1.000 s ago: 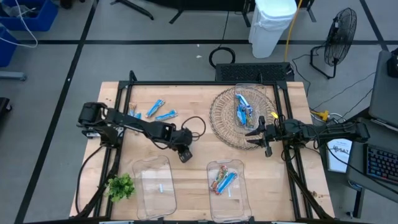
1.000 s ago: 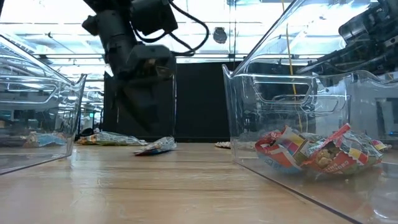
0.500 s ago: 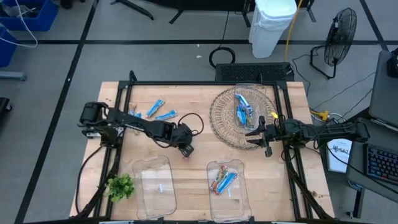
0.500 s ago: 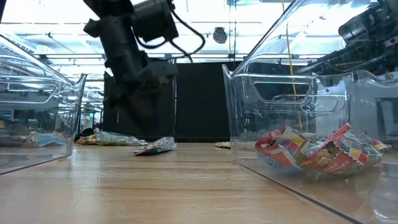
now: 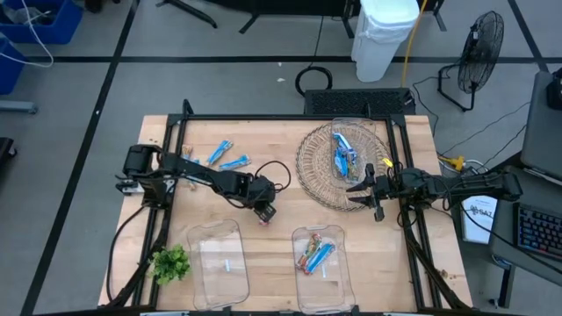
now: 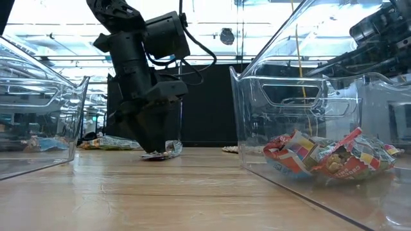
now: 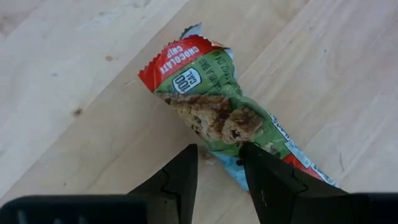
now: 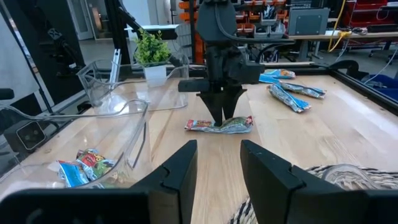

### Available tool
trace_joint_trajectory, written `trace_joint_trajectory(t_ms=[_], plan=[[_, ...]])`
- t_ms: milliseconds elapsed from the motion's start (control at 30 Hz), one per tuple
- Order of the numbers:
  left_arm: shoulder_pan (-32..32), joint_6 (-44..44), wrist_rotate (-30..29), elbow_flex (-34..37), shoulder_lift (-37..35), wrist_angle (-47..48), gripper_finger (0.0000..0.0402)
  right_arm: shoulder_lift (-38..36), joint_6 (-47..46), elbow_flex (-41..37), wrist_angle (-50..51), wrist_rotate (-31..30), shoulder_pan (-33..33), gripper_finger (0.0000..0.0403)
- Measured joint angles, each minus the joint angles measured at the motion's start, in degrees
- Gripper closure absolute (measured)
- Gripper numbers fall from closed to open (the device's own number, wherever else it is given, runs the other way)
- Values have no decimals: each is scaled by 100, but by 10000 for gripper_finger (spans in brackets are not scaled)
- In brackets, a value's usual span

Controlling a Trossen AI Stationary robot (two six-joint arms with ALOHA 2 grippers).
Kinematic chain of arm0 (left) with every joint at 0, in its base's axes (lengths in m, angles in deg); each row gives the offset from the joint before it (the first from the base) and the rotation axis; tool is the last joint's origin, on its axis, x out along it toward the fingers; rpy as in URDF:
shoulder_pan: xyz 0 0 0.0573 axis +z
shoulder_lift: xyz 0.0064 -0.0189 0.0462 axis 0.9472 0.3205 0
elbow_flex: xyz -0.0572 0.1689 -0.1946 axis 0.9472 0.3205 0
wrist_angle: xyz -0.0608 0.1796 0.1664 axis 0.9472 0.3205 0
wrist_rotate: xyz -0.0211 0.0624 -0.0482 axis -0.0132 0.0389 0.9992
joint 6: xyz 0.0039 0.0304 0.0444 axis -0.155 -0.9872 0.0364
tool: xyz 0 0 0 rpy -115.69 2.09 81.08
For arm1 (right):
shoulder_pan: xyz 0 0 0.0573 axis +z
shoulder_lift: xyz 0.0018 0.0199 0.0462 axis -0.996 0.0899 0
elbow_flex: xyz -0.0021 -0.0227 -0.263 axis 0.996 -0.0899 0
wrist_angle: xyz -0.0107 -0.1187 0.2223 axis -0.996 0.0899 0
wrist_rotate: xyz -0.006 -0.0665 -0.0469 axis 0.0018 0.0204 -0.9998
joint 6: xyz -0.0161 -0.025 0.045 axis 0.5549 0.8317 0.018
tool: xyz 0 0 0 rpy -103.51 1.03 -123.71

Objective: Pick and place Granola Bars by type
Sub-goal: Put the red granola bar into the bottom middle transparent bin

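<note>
Left gripper (image 7: pixel 216 163), pointing down over the middle of the table (image 5: pixel 272 154), is straddling the edge of a red-green multicoloured granola bar (image 7: pixel 217 112) lying flat on the wood; its fingers (image 7: pixel 180 177) are standing narrowly apart, with one tip at or on the wrapper and nothing yet clamped or lifted. The low view is showing the same fingertips reaching down to table level at the bar.

Right gripper (image 8: pixel 216 163) is waiting at the near rim of the wire basket (image 5: pixel 316 171), its fingers parted and holding nothing, and facing across the table toward the left arm.

Outward from the left gripper: two blue granola bars (image 5: pixel 226 156) are lying on the table toward the far left; more blue bars are sitting in the basket. Two clear plastic bins are standing along the front edge: the right bin (image 5: pixel 321 281) is holding a mix of multicoloured and blue wrappers, while the left bin (image 5: pixel 219 259) is showing only a small pale item. A green leafy sprig (image 5: pixel 171 262) is standing at the front left corner.

Step in hand, by judgement: the grasp of the multicoloured bar. The next move is calling for the fingers to close on the wrapper, then for a lift and a carry to the bin of matching type.
</note>
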State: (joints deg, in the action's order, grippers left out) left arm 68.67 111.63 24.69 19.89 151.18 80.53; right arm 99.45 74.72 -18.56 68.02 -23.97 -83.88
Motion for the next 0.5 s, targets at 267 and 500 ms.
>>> trace_joint_trajectory(t_ms=[267, 500], plan=[[4, -323, 87, 0, 16, -76, 341, 0, 0, 0, -2, 0, -1, 289], [0, -794, 137, 0, 24, -86, 394, 0, 0, 0, -2, 0, -2, 289]])
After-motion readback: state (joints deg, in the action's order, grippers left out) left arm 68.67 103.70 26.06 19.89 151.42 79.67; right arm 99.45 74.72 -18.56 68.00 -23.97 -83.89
